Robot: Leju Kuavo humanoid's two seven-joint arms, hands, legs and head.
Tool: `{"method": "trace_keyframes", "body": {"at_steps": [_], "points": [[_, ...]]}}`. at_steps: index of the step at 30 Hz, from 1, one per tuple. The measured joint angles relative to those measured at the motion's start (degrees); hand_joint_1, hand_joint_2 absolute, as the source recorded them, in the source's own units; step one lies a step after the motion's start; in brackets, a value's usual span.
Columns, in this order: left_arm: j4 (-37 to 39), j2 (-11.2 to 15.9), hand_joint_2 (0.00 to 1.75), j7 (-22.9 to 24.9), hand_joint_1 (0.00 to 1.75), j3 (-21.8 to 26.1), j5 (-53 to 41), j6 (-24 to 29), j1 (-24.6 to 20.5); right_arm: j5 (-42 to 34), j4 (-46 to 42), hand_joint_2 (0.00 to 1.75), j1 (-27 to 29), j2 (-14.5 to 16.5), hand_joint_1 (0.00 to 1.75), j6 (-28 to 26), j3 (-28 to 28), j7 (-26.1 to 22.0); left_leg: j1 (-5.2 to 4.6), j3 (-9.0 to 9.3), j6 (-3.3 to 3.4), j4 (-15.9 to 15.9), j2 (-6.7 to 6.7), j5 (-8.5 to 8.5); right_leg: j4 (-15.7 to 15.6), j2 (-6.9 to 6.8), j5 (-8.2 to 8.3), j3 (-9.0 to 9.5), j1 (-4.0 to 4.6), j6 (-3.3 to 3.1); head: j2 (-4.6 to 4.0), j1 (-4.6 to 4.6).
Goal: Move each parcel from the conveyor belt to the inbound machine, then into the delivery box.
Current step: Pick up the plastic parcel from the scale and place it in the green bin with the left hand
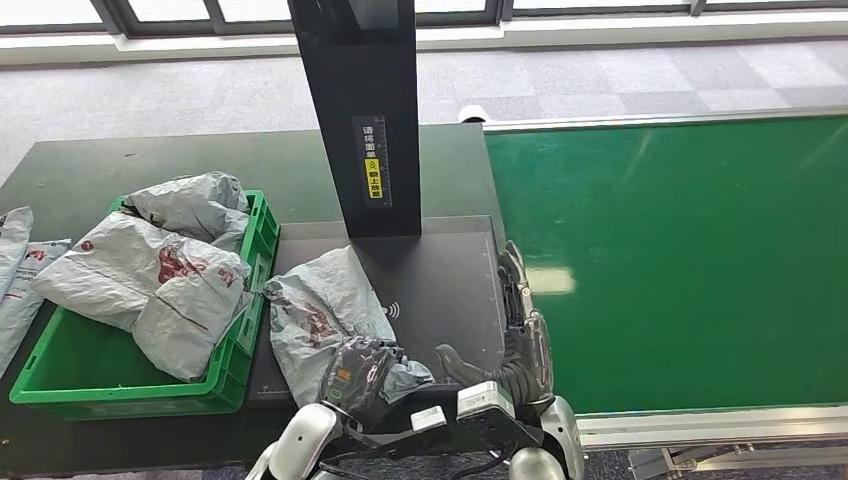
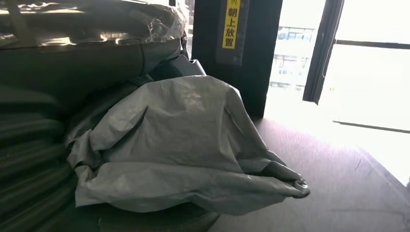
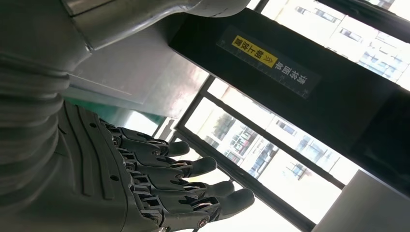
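The left hand (image 1: 362,372) holds the near end of a grey parcel (image 1: 318,312), its dark fingers curled down onto the crumpled plastic and gripping it; in the left wrist view the same parcel (image 2: 183,145) bulges up right in front of the hand. The parcel is held up over the flat black plate of the inbound machine (image 1: 450,290), over the plate's left half, its far end reaching towards the foot of the machine's black upright post (image 1: 360,110) (the post carries a yellow label with Chinese characters). The right hand (image 1: 525,335) lies along the right edge of that plate, fingers stretched out straight and apart, holding nothing; the right wrist view shows those fingers (image 3: 193,166) extended and empty. Just to its right runs the green conveyor belt (image 1: 680,250). On the other side, left of the machine, a green delivery box (image 1: 130,385) sits on the dark tabletop (image 1: 100,165), heaped with several grey parcels (image 1: 160,270). Two more grey bags (image 1: 15,270) lie beside the box at the left edge.
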Motion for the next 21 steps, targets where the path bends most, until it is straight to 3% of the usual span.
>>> {"method": "trace_keyframes", "body": {"at_steps": [9,11,16,21], "points": [[-6.29,0.44,1.75,-2.65,1.75,0.12,3.65,9.56,0.89,0.44,-1.29,1.75,1.1,0.0,0.0,-0.94,0.0,-0.19,0.0,-0.08,0.02,0.0,-0.03,-0.03,0.0,-0.01,-0.02,-0.06,0.0,0.02,0.0,0.0],[-8.91,0.23,1.75,-6.19,1.75,0.9,5.95,12.18,1.75,0.45,-1.5,1.75,1.34,0.0,0.0,-1.51,0.01,-0.28,0.0,-0.11,0.02,0.0,-0.03,-0.03,0.0,0.0,-0.02,-0.08,0.0,0.02,0.0,0.0],[-19.17,-2.97,1.75,-22.21,1.75,8.44,13.71,13.81,4.74,0.17,-1.82,1.75,1.93,0.0,0.0,-2.79,0.21,-0.74,0.0,-0.29,0.01,0.0,-0.02,-0.05,0.0,0.0,-0.03,-0.09,0.0,0.02,0.0,0.01],[-30.17,-3.86,1.75,-28.13,1.75,14.92,19.87,13.86,6.65,-0.38,-1.82,1.75,1.91,0.0,0.0,-3.1,0.74,-1.38,0.01,-0.44,-0.02,-0.01,0.01,-0.09,0.0,0.01,-0.09,-0.12,0.06,0.0,0.0,-0.01]]}}
